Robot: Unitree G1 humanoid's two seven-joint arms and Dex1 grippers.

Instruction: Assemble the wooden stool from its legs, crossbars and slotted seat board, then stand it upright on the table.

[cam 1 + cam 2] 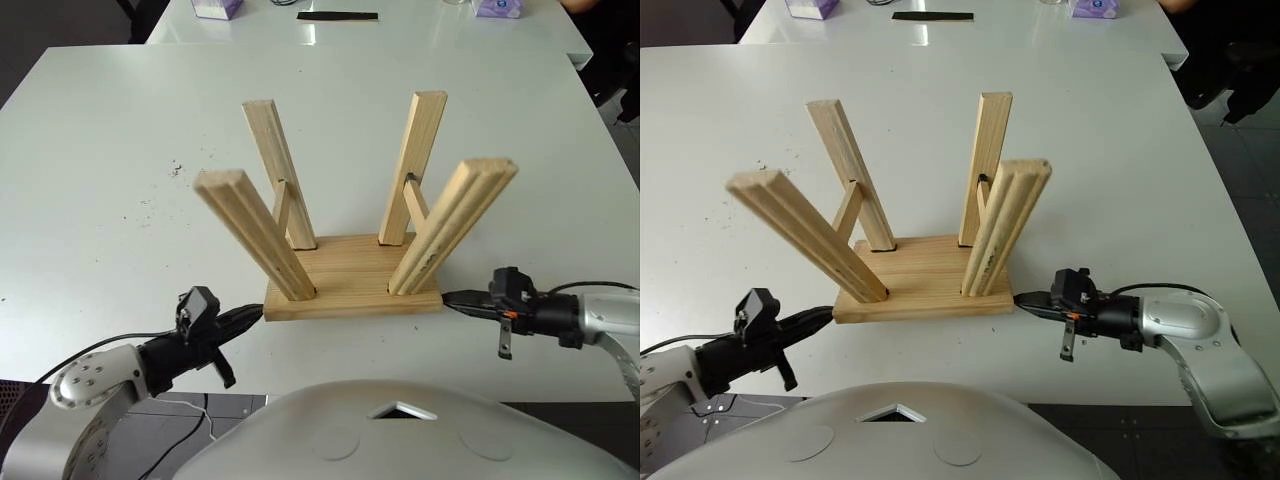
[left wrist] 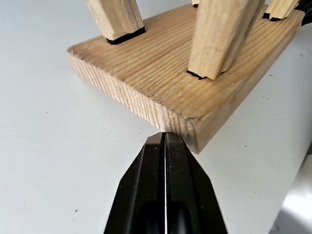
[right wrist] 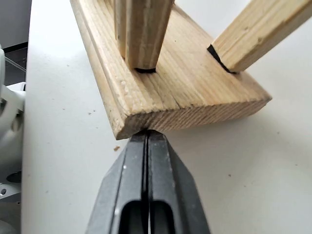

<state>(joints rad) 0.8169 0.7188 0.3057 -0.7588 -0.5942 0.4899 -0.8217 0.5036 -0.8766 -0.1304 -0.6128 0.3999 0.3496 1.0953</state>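
The wooden stool is held upside down just above the white table (image 1: 110, 130). Its seat board (image 1: 352, 280) is pressed between my two gripper tips, and four legs stand up out of the slots, splaying outward: near left leg (image 1: 252, 232), near right leg (image 1: 452, 225), far left leg (image 1: 279, 170), far right leg (image 1: 413, 165). Short crossbars (image 1: 283, 208) join the near and far legs on each side. My left gripper (image 1: 256, 312) is shut, its tip at the board's near left corner (image 2: 187, 127). My right gripper (image 1: 448, 297) is shut, its tip touching the board's near right corner (image 3: 127, 127).
A black strip (image 1: 337, 16) and two small purple boxes (image 1: 216, 8) lie on a second table beyond. The table's near edge runs just below both grippers. Small dark crumbs (image 1: 176, 170) dot the table left of the stool.
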